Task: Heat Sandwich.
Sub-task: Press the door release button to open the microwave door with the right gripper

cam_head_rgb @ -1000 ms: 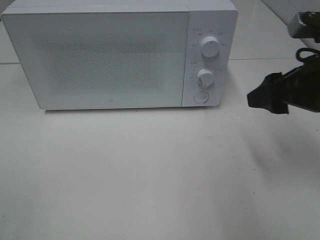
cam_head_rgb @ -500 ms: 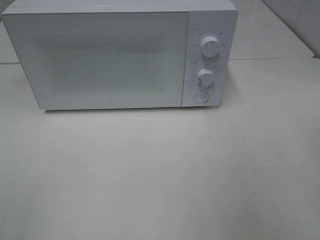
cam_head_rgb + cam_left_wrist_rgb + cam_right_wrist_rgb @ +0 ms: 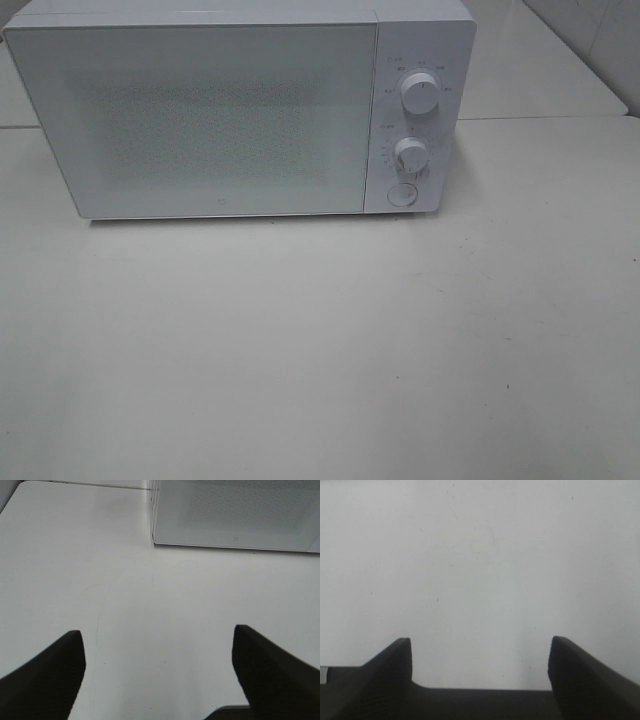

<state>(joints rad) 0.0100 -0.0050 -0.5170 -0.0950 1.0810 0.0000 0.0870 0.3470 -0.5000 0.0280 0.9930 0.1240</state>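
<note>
Smooth glossy white microwave (image 3: 240, 110) on a matt off-white table (image 3: 320, 350).

I see the microwave (image 3: 240, 110) standing on the table (image 3: 320, 350), at the back and a bit to the left. Its door (image 3: 200, 120) fills the left part of its front. Right of the door, the top knob (image 3: 420, 93) sits above the lower knob (image 3: 411, 155), and a button (image 3: 402, 195) sits under both. My left gripper (image 3: 157, 645) is over the table, before the microwave's front left corner. My right gripper (image 3: 480, 650) is over the table too.
</note>
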